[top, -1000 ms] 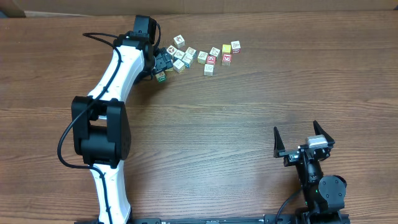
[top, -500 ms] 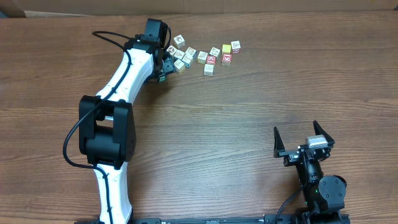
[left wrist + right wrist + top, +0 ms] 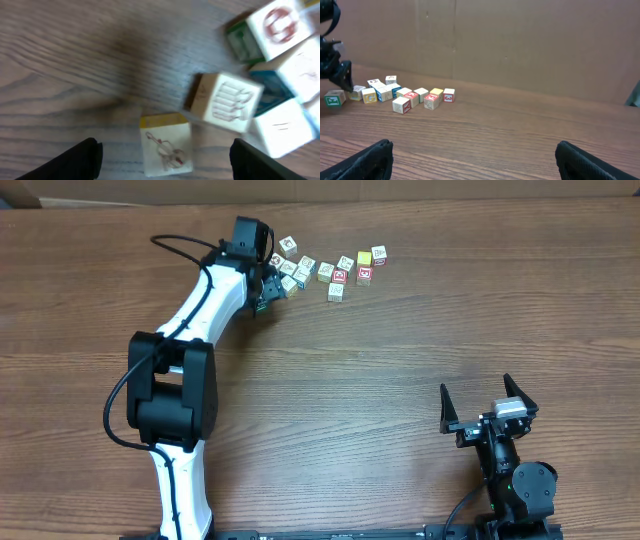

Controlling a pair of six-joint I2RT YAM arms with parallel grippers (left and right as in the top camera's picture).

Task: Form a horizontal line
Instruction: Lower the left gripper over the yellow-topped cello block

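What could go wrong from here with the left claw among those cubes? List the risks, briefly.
1. The open left claw straddles a yellow-edged cube, but a pale cube sits close beside it. Closing may catch or knock both.
2. The cluster is tightly packed, so any sweep could scatter cubes instead of lining them up.

White left arm (image 3: 205, 290), black joints, looping black cable (image 3: 110, 405); right hand (image 3: 475, 384) seemingly mostly black.

Blurred cubes (image 3: 277, 127) cut by the left wrist view's edge
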